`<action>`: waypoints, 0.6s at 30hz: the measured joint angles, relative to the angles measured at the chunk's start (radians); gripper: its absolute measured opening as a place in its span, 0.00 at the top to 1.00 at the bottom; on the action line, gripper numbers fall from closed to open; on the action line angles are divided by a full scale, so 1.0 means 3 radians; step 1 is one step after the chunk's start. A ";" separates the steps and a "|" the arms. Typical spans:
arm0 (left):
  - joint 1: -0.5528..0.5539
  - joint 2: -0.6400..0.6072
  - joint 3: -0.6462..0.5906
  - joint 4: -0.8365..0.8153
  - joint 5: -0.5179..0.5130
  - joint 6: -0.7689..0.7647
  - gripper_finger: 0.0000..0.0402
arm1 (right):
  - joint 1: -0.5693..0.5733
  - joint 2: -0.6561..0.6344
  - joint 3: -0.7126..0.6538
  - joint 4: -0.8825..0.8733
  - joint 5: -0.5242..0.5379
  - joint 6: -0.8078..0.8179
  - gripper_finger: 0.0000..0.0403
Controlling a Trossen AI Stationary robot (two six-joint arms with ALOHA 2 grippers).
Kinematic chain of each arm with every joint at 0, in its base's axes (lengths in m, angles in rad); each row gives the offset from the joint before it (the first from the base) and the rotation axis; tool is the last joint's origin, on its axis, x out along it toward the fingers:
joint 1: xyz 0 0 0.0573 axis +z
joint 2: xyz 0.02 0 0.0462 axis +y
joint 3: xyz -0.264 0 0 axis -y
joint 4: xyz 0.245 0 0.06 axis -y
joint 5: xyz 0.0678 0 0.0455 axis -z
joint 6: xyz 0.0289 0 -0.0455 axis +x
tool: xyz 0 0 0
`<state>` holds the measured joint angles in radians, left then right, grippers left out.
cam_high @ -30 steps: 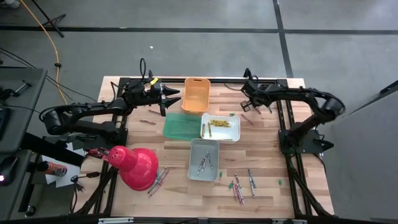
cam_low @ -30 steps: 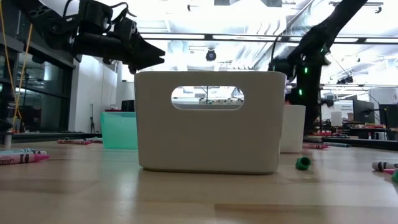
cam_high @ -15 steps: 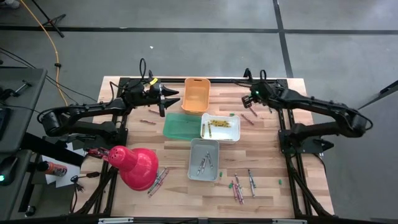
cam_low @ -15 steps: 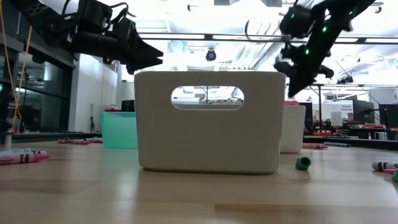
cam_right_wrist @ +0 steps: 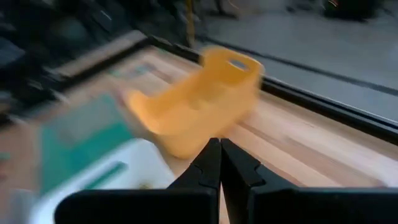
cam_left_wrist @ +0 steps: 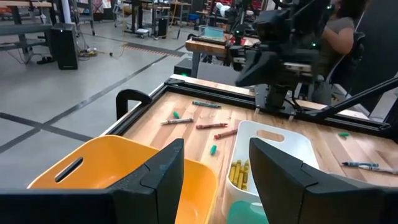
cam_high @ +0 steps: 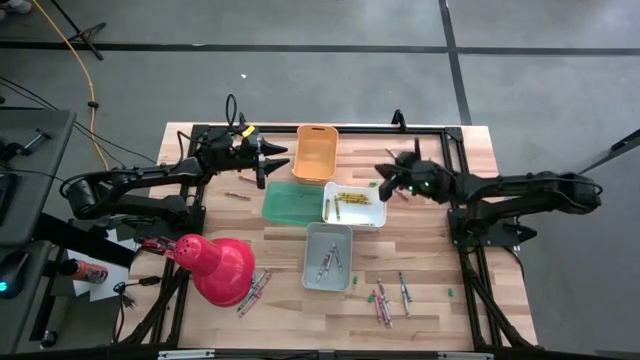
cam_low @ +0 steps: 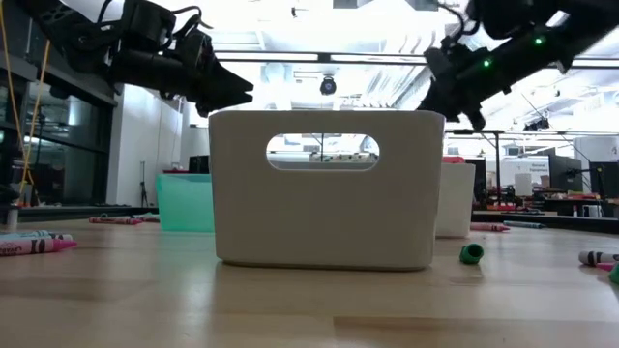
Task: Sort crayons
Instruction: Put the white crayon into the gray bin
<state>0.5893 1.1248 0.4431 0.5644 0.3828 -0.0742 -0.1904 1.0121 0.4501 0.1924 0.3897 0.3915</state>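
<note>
From my station I saw the right gripper (cam_high: 381, 181) hanging over the white bin's (cam_high: 354, 205) right-hand end, toward the far side of the desk (cam_high: 430, 270), its two fingers (cam_right_wrist: 219, 163) pressed together with nothing between them. The left gripper (cam_high: 277, 158) waited above the far-left part of the desk, just beside the orange bin (cam_high: 315, 152), with its fingers (cam_left_wrist: 165, 168) standing apart and empty.

Four bins sat in the middle of the desk: the orange one nearest the far edge, the green bin (cam_high: 290, 203) and the white one side by side in front of it, and the grey bin (cam_high: 328, 257) closest to the near edge. The crayons were scattered in several places. A row of yellow crayons (cam_high: 350, 197) lay inside the white bin, and a few crayons (cam_high: 327, 263) lay in the grey one. Loose crayons (cam_high: 390, 296) lay on the wood toward the near-right corner, more (cam_high: 254, 290) lay near the near edge beside the red lamp (cam_high: 213, 266), and two rested left of the green bin. Another (cam_high: 400, 191) lay on the wood just right of the white bin, below the right arm. The orange and green bins held nothing.
</note>
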 joint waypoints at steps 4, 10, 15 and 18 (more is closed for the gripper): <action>-0.0040 0.0000 0.0000 0.0033 0.0000 0.0001 0.58 | 0.0211 0.0011 -0.0203 0.0651 -0.0021 -0.0101 1.00; -0.0096 0.0000 0.0000 0.0032 0.0000 0.0079 0.58 | 0.0396 0.0003 -0.0218 0.0684 0.0156 -0.0109 1.00; -0.0102 0.0000 0.0000 0.0041 0.0000 0.0080 0.58 | -0.0071 0.0065 0.0313 -0.1054 0.0258 0.0441 1.00; -0.0101 0.0000 0.0000 0.0128 0.0000 0.0083 0.58 | -0.0443 0.0259 0.0638 -0.1979 0.0267 0.0499 1.00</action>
<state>0.5591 1.1248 0.4431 0.6027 0.3827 -0.0494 -0.3233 1.0897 0.6416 -0.4013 0.4698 0.5413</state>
